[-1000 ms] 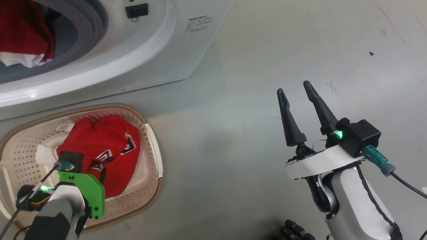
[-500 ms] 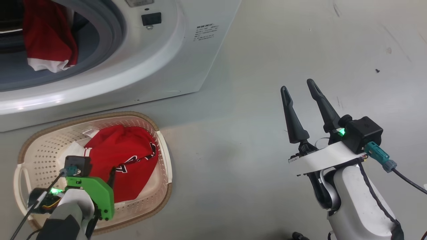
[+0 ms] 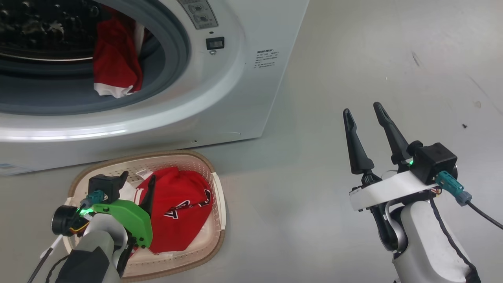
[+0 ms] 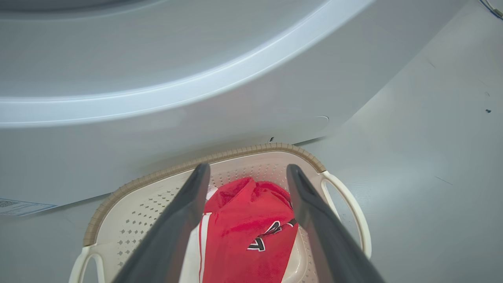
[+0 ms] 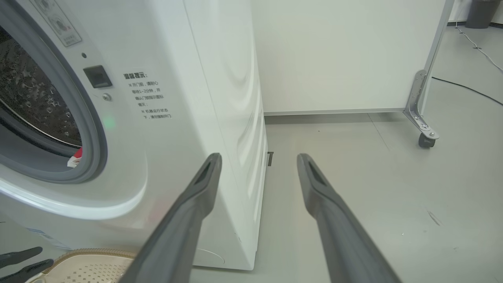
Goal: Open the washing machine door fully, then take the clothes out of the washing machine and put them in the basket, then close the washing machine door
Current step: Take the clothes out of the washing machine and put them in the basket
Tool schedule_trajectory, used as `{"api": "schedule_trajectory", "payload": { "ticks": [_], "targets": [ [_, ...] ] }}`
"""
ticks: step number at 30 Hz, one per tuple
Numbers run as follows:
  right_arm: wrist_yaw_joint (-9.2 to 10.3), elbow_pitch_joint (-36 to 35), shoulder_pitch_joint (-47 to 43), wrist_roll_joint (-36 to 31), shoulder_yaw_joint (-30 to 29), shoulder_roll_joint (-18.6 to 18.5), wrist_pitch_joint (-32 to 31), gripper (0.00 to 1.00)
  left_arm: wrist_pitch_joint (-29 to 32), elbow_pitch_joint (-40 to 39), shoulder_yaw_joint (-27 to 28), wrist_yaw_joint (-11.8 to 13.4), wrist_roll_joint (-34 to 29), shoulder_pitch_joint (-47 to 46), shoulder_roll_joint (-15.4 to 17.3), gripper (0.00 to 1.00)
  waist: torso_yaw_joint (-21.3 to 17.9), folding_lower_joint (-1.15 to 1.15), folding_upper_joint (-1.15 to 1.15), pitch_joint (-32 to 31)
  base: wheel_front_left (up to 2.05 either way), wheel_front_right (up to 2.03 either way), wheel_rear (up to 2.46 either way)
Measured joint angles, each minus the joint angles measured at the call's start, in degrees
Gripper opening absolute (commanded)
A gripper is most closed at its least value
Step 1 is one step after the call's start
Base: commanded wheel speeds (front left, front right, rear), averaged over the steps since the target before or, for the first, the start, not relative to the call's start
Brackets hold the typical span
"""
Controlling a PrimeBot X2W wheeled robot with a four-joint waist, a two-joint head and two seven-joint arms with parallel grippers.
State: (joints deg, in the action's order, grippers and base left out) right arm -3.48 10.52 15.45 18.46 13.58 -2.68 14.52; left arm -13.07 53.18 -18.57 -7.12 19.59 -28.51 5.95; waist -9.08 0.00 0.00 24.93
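Washing machine [image 5: 220, 78] label's Chinese, unreadable tbh. Left pincer [image 4: 247, 169] open over clothes [image 4: 251, 228] in basket [image 4: 141, 212]; right pincer [image 3: 362, 109] open too, well apart.

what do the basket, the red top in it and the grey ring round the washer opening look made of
The basket looks like moulded cream plastic, slightly glossy, going by its neat punched holes. Its brown rim looks woven but is probably moulded too. The red top is soft matte fabric, going by its loose folds. The ring is probably rubber: dull grey with a smooth rounded lip.
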Motion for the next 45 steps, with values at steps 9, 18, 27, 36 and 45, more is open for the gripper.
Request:
{"api": "schedule_trajectory", "payload": {
  "ticks": [9,18,27,36,45],
  "targets": [
    [-1.00,1.82,-3.55,0.02,-0.56,-0.04,-0.01,1.00,-1.19,-2.72,1.67,0.00,1.72,0.81,-0.29,1.00,3.67,0.00,0.00,-6.69,0.00,0.00,0.00],
    [-1.55,2.80,-7.23,0.05,-0.70,-0.03,-0.01,1.00,-1.20,-7.49,3.90,0.00,2.54,6.60,0.30,1.00,6.69,0.00,0.00,-13.45,0.00,0.00,0.00],
    [-2.01,2.87,-10.07,-0.01,-0.97,-0.01,-0.01,1.00,-1.20,-16.34,6.48,1.05,2.31,11.02,0.36,1.00,8.32,0.00,0.00,-19.05,0.00,0.00,0.00],
    [-2.46,1.57,-11.52,0.01,-1.23,0.03,-0.01,1.00,-1.20,-22.97,8.80,2.57,2.07,16.18,0.16,1.00,8.89,0.00,0.00,-21.87,0.00,0.00,0.00],
    [-2.52,1.11,-12.74,0.08,-1.57,0.04,-0.01,1.00,-1.20,-28.26,9.31,3.82,-0.14,20.42,-0.03,1.00,8.87,0.00,0.00,-22.55,0.00,0.00,0.00]
  ]
}}
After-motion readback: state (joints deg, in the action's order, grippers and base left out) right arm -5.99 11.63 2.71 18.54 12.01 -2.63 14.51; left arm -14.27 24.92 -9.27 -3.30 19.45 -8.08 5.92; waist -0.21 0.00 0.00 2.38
